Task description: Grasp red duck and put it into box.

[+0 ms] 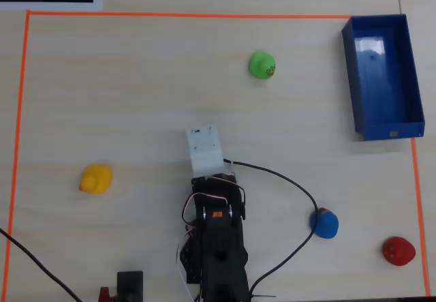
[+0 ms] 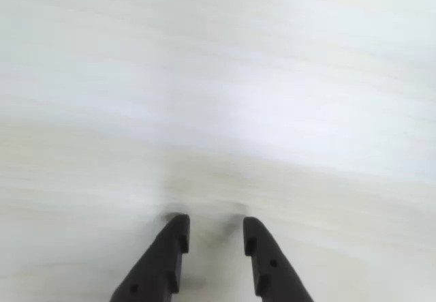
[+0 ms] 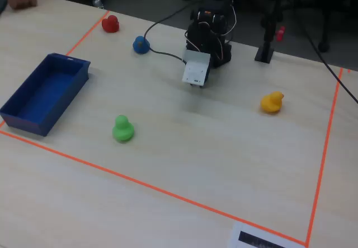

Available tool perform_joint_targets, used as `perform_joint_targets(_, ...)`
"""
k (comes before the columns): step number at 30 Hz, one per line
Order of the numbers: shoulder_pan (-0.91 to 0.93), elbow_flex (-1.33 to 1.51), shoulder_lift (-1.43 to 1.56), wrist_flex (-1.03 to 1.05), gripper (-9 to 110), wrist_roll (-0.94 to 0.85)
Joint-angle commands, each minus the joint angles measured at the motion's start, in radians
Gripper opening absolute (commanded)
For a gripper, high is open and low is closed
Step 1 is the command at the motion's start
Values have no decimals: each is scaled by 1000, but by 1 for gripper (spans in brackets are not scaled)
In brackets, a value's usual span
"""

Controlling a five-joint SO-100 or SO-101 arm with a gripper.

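Red duck (image 1: 398,251) sits in the lower right corner of the overhead view, just past the blue duck (image 1: 325,223), well apart from the empty gripper (image 2: 214,235), whose jaws stand slightly parted over bare surface (image 2: 218,111)
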Motion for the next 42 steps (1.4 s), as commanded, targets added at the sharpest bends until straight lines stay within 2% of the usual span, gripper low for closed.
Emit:
perform_joint_targets(1, 3, -8, 0, 31, 9, 5)
perform_joint_targets(42, 3, -8, 0, 31, 9, 5)
